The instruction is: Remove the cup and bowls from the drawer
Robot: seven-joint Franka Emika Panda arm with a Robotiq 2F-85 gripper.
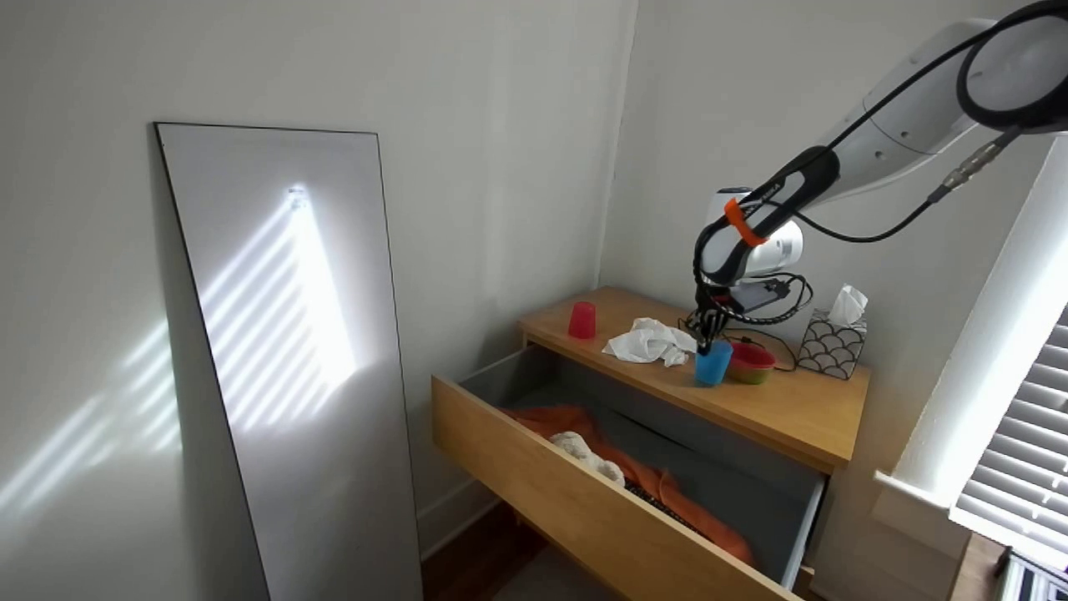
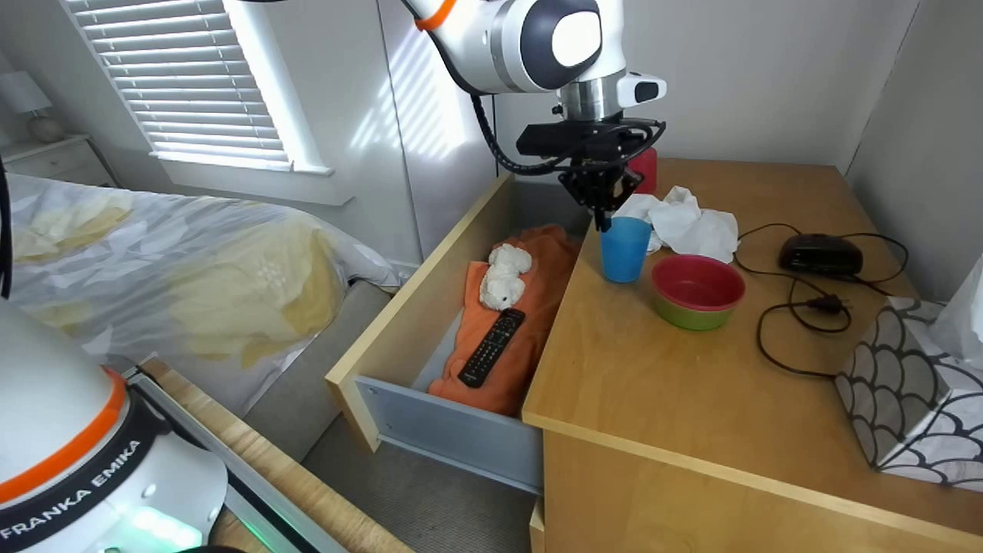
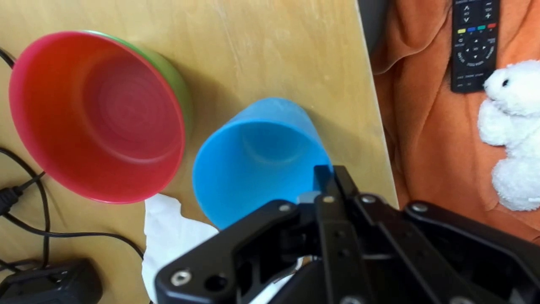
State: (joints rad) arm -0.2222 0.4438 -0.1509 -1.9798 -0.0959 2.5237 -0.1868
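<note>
The blue cup (image 1: 713, 364) is upright at the front edge of the dresser top (image 2: 653, 369) in both exterior views; I cannot tell if its base touches the wood. My gripper (image 3: 331, 172) is shut on the cup's rim, one finger inside the cup (image 3: 270, 156) and one outside. A red bowl (image 3: 126, 109) sits nested in a green bowl (image 3: 183, 88) beside the cup; the red bowl (image 2: 697, 286) and green bowl (image 2: 695, 316) also show in an exterior view. The drawer (image 1: 584, 509) stands open below, holding no cup or bowl that I can see.
The drawer holds orange cloth (image 2: 549, 265), a white plush toy (image 2: 503, 278) and a black remote (image 2: 491, 348). On the dresser top are white tissue (image 1: 651, 341), a red cup (image 1: 582, 320), a black device with cables (image 2: 820, 255) and a tissue box (image 1: 830, 344).
</note>
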